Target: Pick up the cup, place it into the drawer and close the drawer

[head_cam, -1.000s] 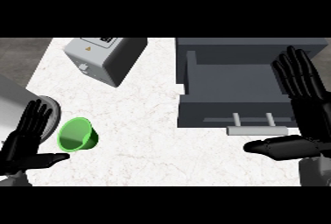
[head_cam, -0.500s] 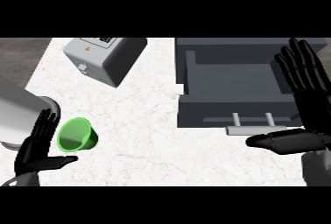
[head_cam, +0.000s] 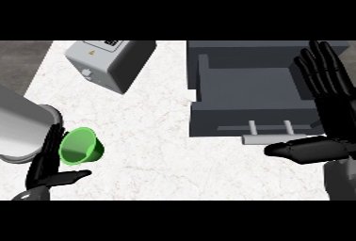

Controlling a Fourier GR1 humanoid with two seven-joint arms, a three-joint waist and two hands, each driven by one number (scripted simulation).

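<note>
Cup beside open left robot hand.

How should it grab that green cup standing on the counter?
The green cup stands upright, its open mouth facing up. Probably best to wrap round its tapered wall from the left, where the open left hand already sits beside it; the rim alone would likely slip.

Two matte black, segmented hands are shown: the left hand and the right hand. Each is mounted on a smooth grey cylindrical forearm. No markings can be made out, possibly owing to the dark finish.
</note>
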